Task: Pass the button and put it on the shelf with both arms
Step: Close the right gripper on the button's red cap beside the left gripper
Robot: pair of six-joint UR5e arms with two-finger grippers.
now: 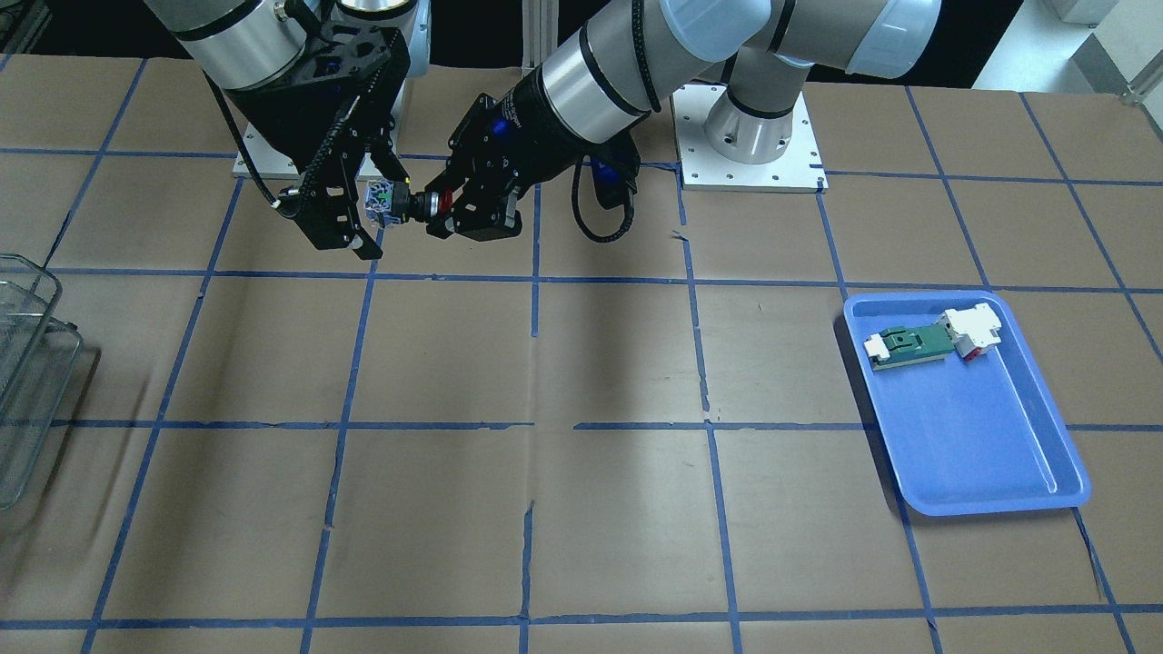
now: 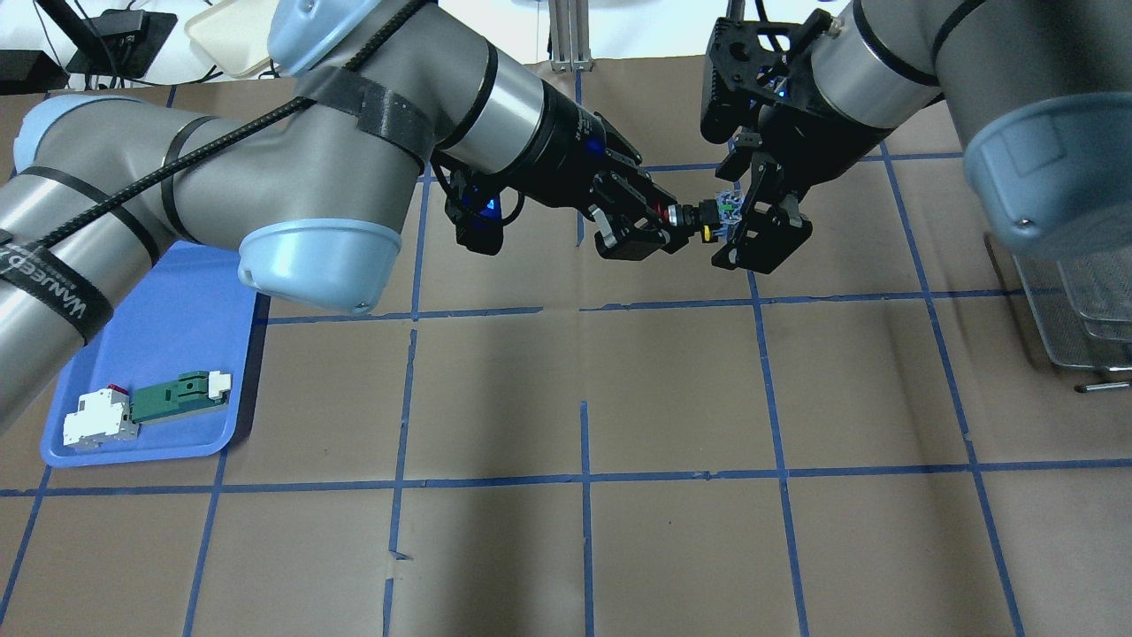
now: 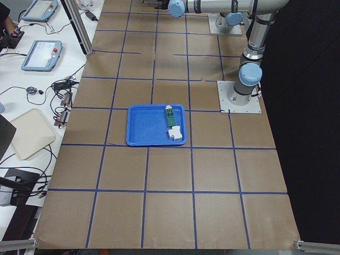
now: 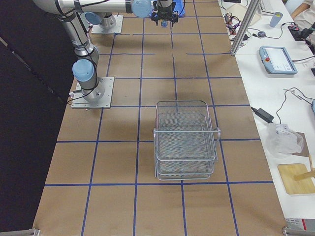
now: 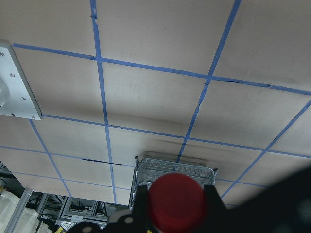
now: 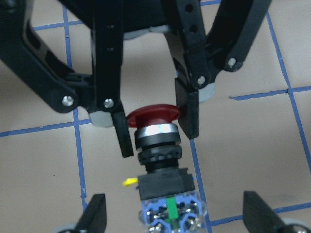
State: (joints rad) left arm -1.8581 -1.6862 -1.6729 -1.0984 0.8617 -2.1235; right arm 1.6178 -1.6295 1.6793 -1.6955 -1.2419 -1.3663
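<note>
The left gripper [image 2: 665, 221] is closed on the one button [image 6: 155, 145]. Its two fingers [image 6: 188, 114] press either side of the red cap [image 6: 153, 114], and the button lies level in the air above the table [image 1: 591, 363]. The right gripper [image 6: 172, 216] faces it with its jaws spread wide. Its two fingertips straddle the blue-white block [image 6: 171, 212] at the button's rear, each standing clear of it. The two arms meet above the middle of the table, out in front of their two base plates.

One wire shelf [image 4: 185, 130] stands on the table towards the robot's right end, well apart from the button. One blue tray [image 1: 981, 454] lies towards the left end and holds two parts, touching end to end: a green-and-white flat part [image 1: 909, 345] and a white-and-red block [image 1: 974, 331].
</note>
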